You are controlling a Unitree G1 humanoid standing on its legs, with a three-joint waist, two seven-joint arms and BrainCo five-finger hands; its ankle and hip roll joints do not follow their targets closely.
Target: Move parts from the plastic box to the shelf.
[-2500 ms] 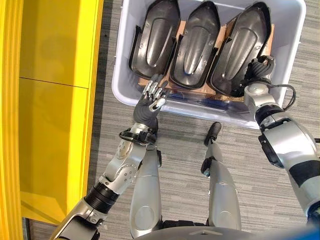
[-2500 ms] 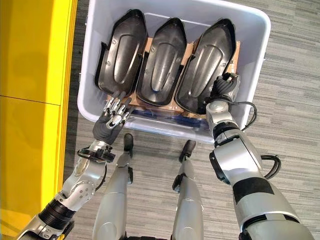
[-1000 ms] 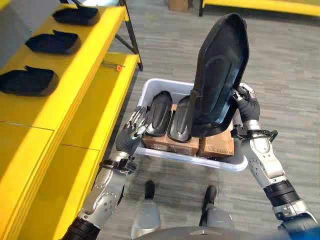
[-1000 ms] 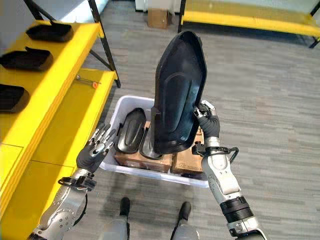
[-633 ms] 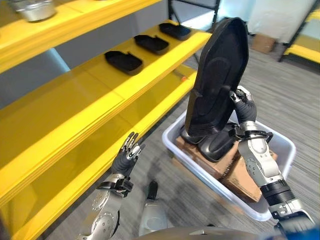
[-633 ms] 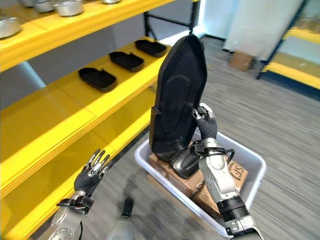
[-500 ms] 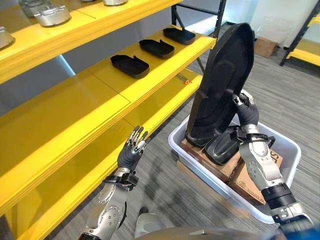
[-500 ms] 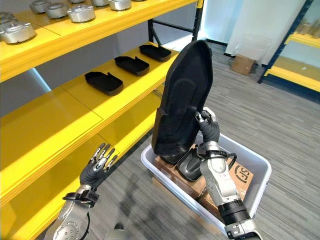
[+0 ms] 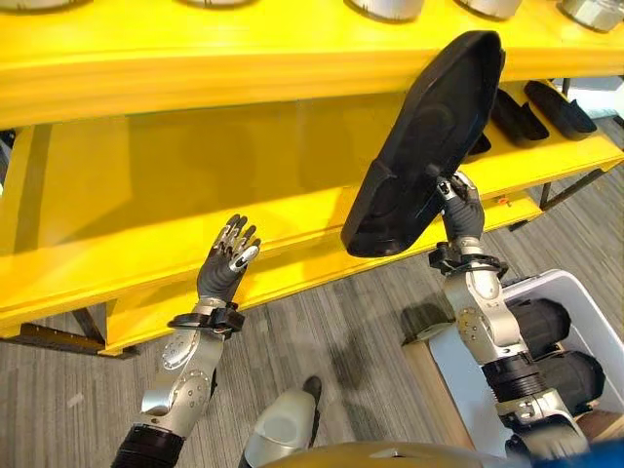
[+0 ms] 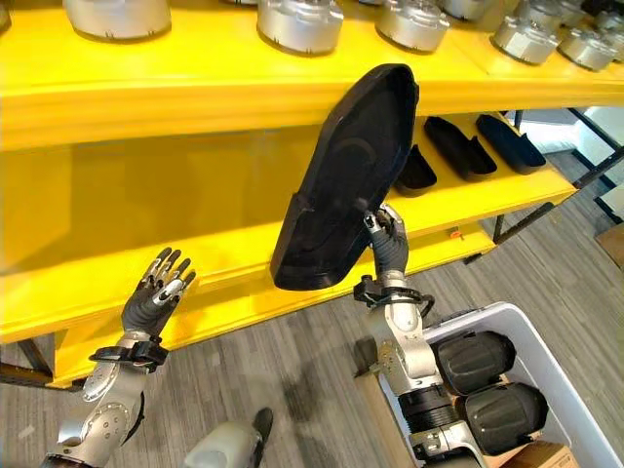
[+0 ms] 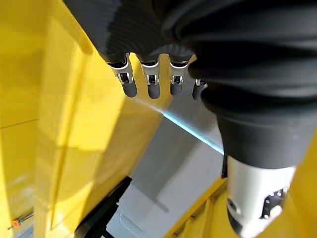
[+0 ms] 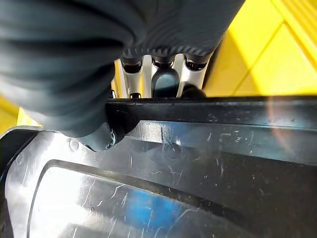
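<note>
Right eye view: my right hand (image 10: 388, 255) grips a black part (image 10: 343, 177) short of the yellow shelf (image 10: 224, 185); left hand (image 10: 151, 295) open at 8 o'clock; two parts (image 10: 485, 385) remain in the plastic box (image 10: 561, 385).

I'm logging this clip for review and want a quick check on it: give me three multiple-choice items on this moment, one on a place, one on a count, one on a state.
1. Where is the large black part?
A. Lying in the plastic box
B. Held up in front of the yellow shelf
C. On the floor

2. How many black parts are still in the plastic box?
A. None
B. Two
C. Five

3. What is the left hand doing?
A. Open, holding nothing
B. Clamped on the shelf edge
C. Gripping a part

Answers:
1 B: the right hand grips the part's edge, raising it tilted before the yellow shelf.
2 B: two dark parts lie side by side in the box by the robot's right arm.
3 A: its fingers are spread and straight in the air before the shelf.
</note>
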